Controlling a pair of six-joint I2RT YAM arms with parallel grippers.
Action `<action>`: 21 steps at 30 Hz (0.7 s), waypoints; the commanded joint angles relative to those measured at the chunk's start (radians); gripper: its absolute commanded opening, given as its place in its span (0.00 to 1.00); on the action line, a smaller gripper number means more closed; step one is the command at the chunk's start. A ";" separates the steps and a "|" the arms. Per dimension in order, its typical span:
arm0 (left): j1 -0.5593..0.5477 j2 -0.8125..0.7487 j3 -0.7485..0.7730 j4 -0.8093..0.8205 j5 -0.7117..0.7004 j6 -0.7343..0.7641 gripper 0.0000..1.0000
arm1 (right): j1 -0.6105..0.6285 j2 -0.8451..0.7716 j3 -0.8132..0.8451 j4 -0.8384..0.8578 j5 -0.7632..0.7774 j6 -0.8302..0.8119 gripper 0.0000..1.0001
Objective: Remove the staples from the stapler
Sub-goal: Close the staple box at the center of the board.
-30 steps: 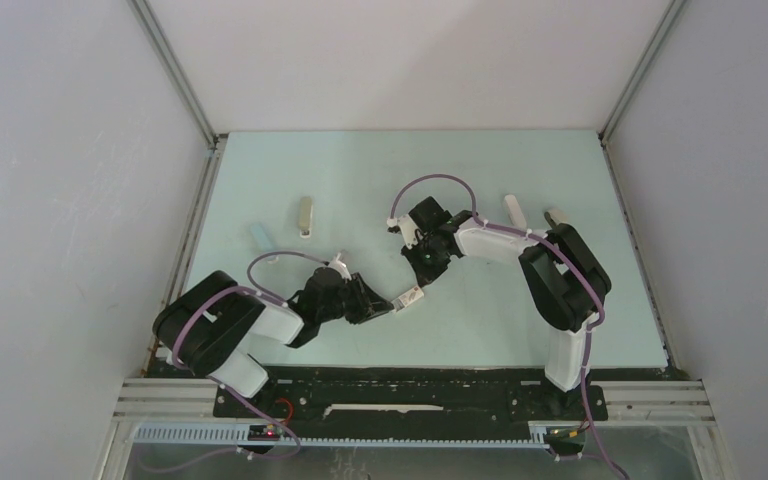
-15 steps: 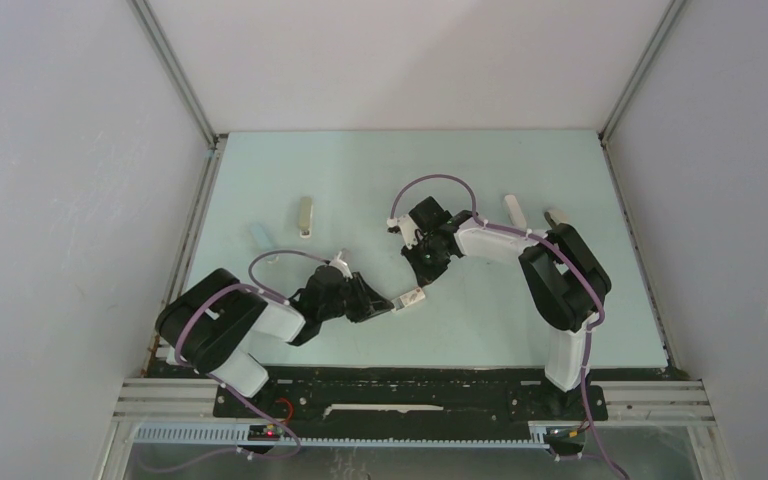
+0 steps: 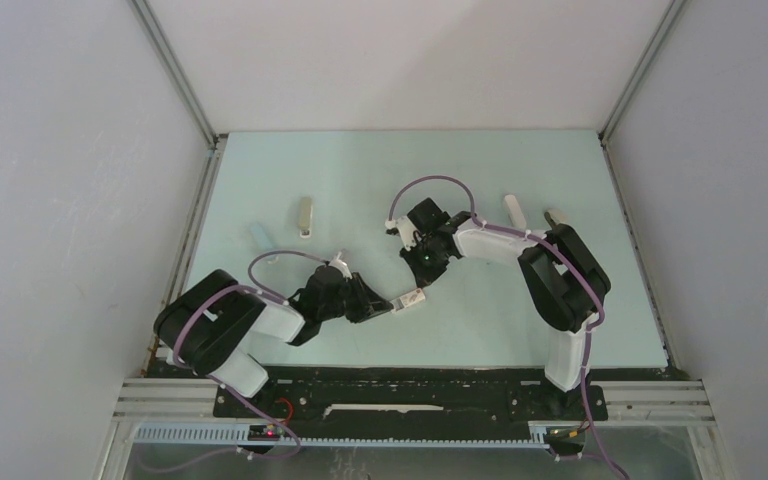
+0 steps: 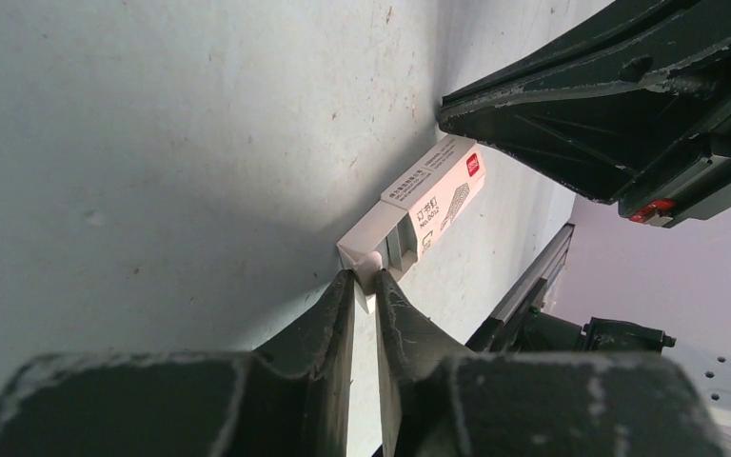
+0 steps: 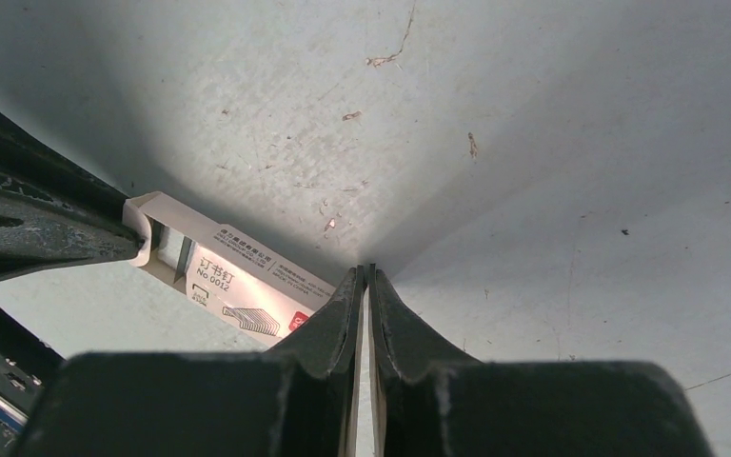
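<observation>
Caller: Stapler first, from above. It lies on the bench toward the far right corner, well apart from both claws, and nothing touches it.

Analyst: So where's the action?

Caller: Middle of the bench, nearer the near edge. Left claw and right claw meet at the printed box, one at each end. A beige bar sits toward the far left, ignored.

Analyst: Left wrist view now.

Caller: Left claw is pinched almost closed, fingertips nipping the small white flap at the box's open end. The right claw's tip touches the other end.

Analyst: And the right wrist view?

Caller: Right claw is closed to a hairline slit with nothing between the jaws, and its tip touches the box's near end. The opposite end gapes open with something grey inside. Whether that's staples, I can't tell.

Analyst: Your read on the step?

Caller: I'd say unloading proper hasn't begun. The stapler is untouched and they're opening the box, likely as a home for the staples.

Analyst: Next move?

Caller: Probably a straight pull along the box's length by the left, with the right bracing firmly. Pull off-line and the box likely swivels, or the flap slips free.
</observation>
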 commanded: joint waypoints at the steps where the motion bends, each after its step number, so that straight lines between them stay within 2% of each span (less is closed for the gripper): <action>1: 0.008 -0.034 0.043 -0.016 -0.002 -0.003 0.18 | 0.019 -0.007 -0.016 -0.015 -0.006 0.007 0.13; 21: 0.004 -0.045 0.048 -0.038 -0.003 0.000 0.15 | 0.059 -0.009 -0.018 -0.011 0.009 0.011 0.14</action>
